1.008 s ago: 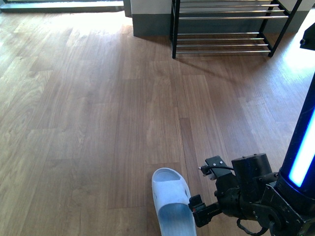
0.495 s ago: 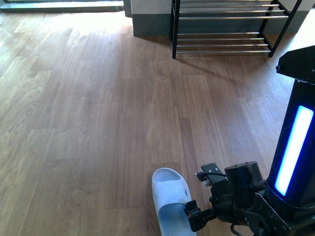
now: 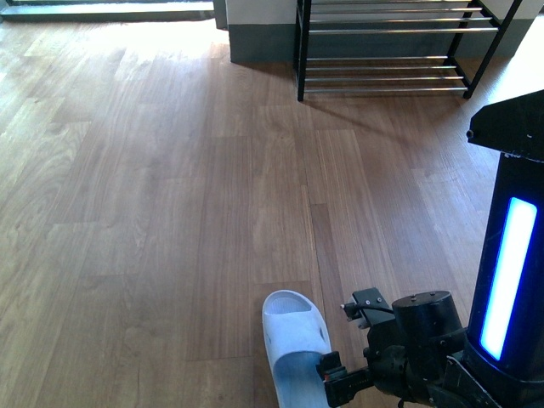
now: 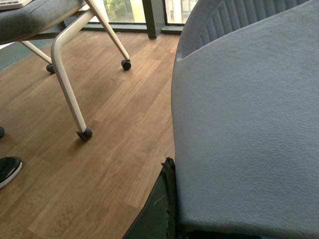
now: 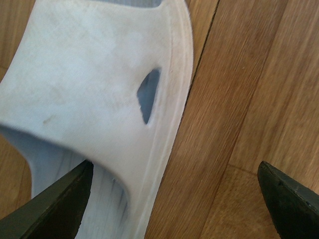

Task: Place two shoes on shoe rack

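Observation:
A pale blue slide [image 3: 293, 344] lies on the wood floor at the bottom middle of the front view, toe pointing away. My right gripper [image 3: 333, 387] hangs low at its right edge, open. In the right wrist view the slide [image 5: 94, 94] fills the left half of the frame, its side slit visible. One finger [image 5: 60, 206] is over the slide's footbed, the other finger [image 5: 289, 199] is over bare floor; the right gripper [image 5: 174, 199] straddles the slide's side wall. The shoe rack [image 3: 391, 47] stands at the far back right. My left gripper [image 4: 167, 199] is shut on the other slide. Both shoes of the task show.
A tall black column with a lit blue strip [image 3: 510, 272] stands at the right. A grey wall base [image 3: 259, 42] sits left of the rack. The left wrist view shows a grey chair seat [image 4: 249, 124], white chair legs on castors [image 4: 67, 84] and a black shoe tip [image 4: 9, 169].
The right arm has sunk lower and a little left along the slide's right edge. The black column's top has swung further into view at the right.

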Available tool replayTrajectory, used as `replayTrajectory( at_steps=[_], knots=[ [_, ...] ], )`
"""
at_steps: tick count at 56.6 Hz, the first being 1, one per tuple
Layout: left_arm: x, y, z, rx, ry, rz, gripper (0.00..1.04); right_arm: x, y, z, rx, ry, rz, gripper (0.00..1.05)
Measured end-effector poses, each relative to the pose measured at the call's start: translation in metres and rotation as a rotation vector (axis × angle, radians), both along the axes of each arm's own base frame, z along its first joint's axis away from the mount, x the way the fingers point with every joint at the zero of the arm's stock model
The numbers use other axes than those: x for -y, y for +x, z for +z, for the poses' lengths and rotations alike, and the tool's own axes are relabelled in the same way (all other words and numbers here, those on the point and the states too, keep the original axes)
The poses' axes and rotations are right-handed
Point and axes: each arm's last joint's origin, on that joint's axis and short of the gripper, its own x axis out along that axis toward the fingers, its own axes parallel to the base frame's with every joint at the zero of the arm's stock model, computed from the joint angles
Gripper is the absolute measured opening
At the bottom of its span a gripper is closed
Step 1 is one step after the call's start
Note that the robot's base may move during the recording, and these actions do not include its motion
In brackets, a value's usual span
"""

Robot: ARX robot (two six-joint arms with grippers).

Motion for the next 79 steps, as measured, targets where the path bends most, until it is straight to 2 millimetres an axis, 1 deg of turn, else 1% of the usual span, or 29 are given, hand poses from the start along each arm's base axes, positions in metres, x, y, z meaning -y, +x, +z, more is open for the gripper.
replayTrajectory(
  at_steps=[6,21,23,28,34,44,53,64,79],
  knots=[
    [0.0,0.0,0.0,0.0,0.0,0.0,0.02,0.0035,-0.011,0.0044,-0.021,0.004,0.006,0.96],
    [-0.0001,0.0,0.0,0.0,0.0,0.0,0.02,0.003,-0.0096,0.0064,-0.013,0.006,0.006,0.96],
    [0.0,0.0,0.0,0.0,0.0,0.0,0.02,0.0032,-0.0091,0.007,0.006,-0.006,0.0,0.96],
    [0.0,0.0,0.0,0.0,0.0,0.0,0.02,0.0016,-0.0066,0.0075,0.128,-0.039,-0.031,0.96],
    [0.0,0.0,0.0,0.0,0.0,0.0,0.02,0.0002,-0.0039,0.0063,0.169,-0.037,-0.029,0.96],
    [0.0,0.0,0.0,0.0,0.0,0.0,0.02,-0.0004,-0.0046,0.0056,0.159,-0.034,-0.01,0.96],
    [0.0,0.0,0.0,0.0,0.0,0.0,0.02,-0.0011,-0.0077,0.0039,0.106,0.018,0.044,0.96],
    [-0.0001,0.0,0.0,0.0,0.0,0.0,0.02,-0.0017,-0.0039,0.0067,0.144,0.066,0.057,0.96],
    [0.0,0.0,0.0,0.0,0.0,0.0,0.02,-0.0002,-0.006,0.0042,0.121,0.029,0.05,0.96]
  ],
)
